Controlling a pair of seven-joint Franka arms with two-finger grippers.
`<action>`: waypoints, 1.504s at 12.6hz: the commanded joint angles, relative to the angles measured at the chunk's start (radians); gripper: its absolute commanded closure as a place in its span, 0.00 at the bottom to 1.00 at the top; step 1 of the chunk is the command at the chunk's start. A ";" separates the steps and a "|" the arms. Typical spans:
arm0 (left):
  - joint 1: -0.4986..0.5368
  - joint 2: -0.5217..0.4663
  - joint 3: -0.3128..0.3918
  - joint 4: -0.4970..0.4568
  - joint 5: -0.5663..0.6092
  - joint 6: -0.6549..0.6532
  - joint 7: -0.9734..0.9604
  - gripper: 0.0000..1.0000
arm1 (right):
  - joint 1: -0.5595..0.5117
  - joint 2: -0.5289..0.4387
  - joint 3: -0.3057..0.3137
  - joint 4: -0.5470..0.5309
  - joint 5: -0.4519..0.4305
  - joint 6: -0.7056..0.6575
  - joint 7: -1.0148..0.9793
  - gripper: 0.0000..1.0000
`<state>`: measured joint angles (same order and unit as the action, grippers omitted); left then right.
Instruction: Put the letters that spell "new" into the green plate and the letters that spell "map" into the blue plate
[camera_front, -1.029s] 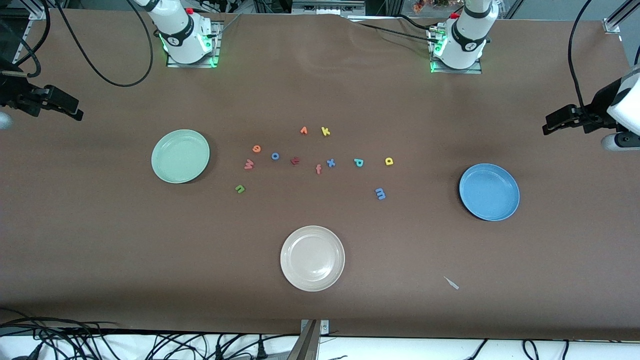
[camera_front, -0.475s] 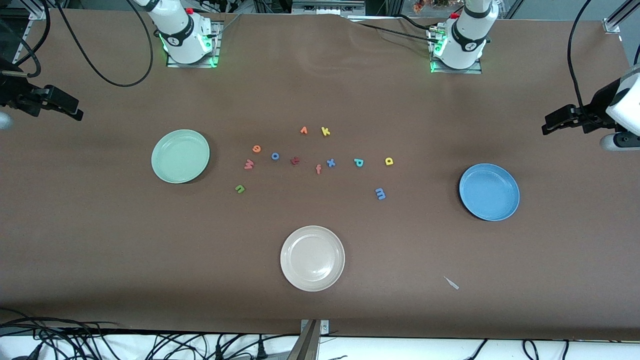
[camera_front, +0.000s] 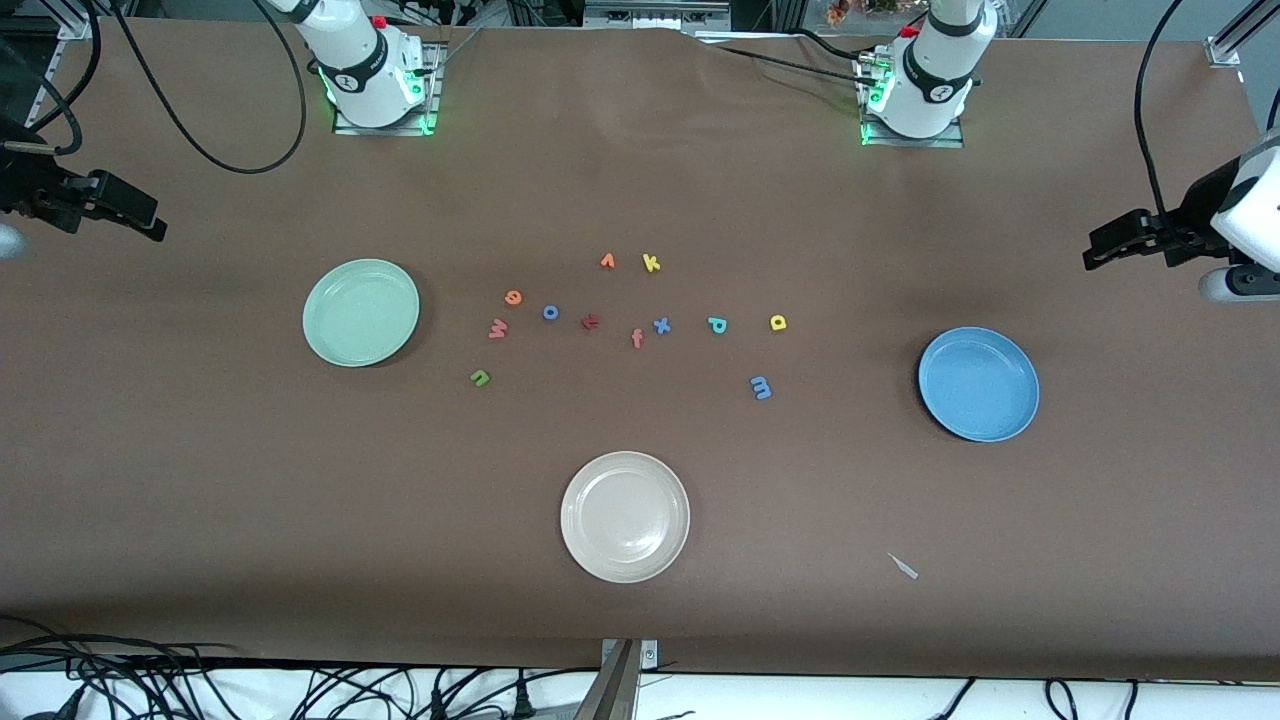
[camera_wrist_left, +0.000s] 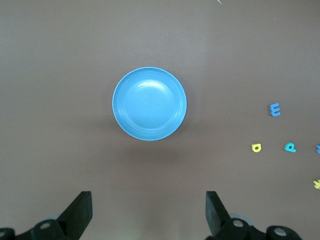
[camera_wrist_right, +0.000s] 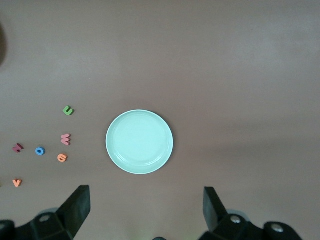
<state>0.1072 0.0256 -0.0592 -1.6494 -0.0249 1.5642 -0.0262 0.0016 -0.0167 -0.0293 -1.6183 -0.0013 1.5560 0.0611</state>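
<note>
Both my arms wait high. My left gripper (camera_wrist_left: 147, 215) hangs over the counter (camera_front: 200, 480) beside the blue plate (camera_front: 978, 384), jaws wide apart and empty; my right gripper (camera_wrist_right: 145, 212) hangs likewise by the green plate (camera_front: 361, 312). Neither plate holds anything yet. The n (camera_front: 481, 377), w (camera_front: 497, 328) and e (camera_front: 513, 297) lie near the green plate; the p (camera_front: 717, 324), a (camera_front: 778, 322) and m (camera_front: 761, 387) lie toward the blue plate. I judge the risk to be lookalikes: the f (camera_front: 637, 339) sits close among the others and shares the w's colour, the x (camera_front: 661, 325) the m's. These tiny flat letters could also slip from my jaws.
</note>
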 joint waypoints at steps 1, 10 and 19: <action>0.000 -0.001 0.001 -0.003 -0.020 0.004 0.014 0.00 | 0.005 0.009 -0.006 0.024 0.000 -0.021 -0.014 0.00; 0.000 0.004 0.001 -0.001 -0.020 0.004 0.014 0.00 | 0.005 0.009 -0.004 0.024 0.000 -0.019 -0.015 0.00; -0.001 0.004 0.001 0.000 -0.020 0.004 0.014 0.00 | 0.006 0.011 -0.004 0.021 0.000 -0.027 -0.021 0.00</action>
<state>0.1063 0.0324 -0.0592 -1.6505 -0.0249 1.5642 -0.0262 0.0022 -0.0166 -0.0293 -1.6183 -0.0013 1.5540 0.0599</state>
